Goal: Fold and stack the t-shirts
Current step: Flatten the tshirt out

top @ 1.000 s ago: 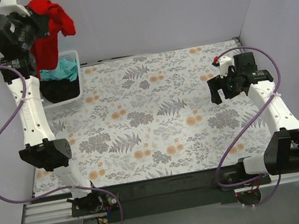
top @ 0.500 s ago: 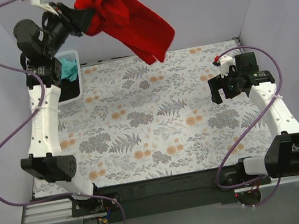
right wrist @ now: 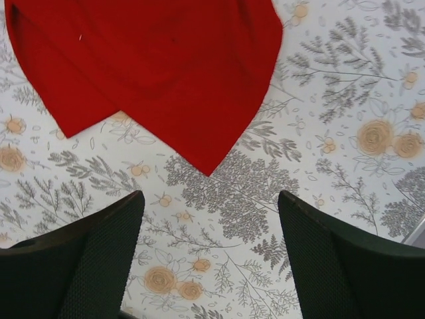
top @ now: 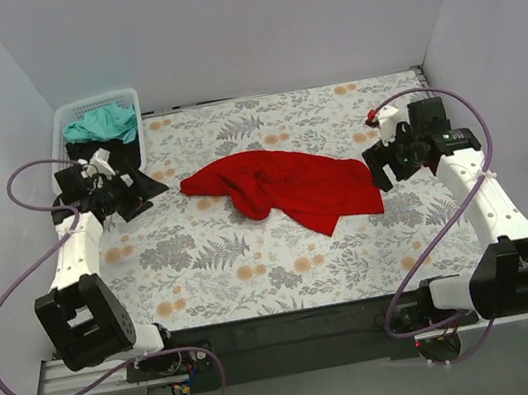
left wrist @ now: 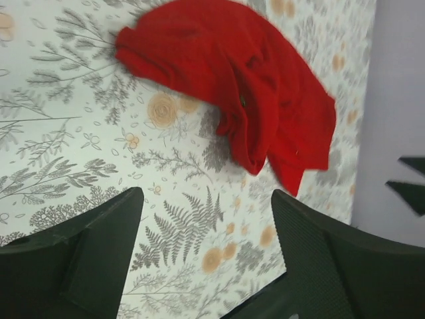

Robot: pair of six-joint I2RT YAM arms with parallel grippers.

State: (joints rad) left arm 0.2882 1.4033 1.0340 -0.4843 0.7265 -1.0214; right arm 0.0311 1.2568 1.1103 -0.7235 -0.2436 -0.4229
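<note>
A bright red t-shirt (top: pixel 287 183) lies crumpled in the middle of the floral table, also seen in the left wrist view (left wrist: pixel 232 86) and the right wrist view (right wrist: pixel 153 73). A teal t-shirt (top: pixel 102 123) and a black t-shirt (top: pixel 94 148) sit in the white basket (top: pixel 126 99) at the back left. My left gripper (top: pixel 148 188) hovers open just left of the red shirt, nothing between its fingers (left wrist: pixel 99 246). At the shirt's right edge my right gripper (top: pixel 378 168) is open and empty, its fingers (right wrist: pixel 332 259) over bare cloth-free table.
White walls close in the table at the back and both sides. The basket stands in the back left corner beside my left arm. Purple cables loop from both arms. A dark rail runs along the table's near edge (top: pixel 285 321).
The left arm swung down from high above the basket, flinging the red shirt out, and let it go; the shirt now lies on the table. The right gripper shifted slightly toward it.
</note>
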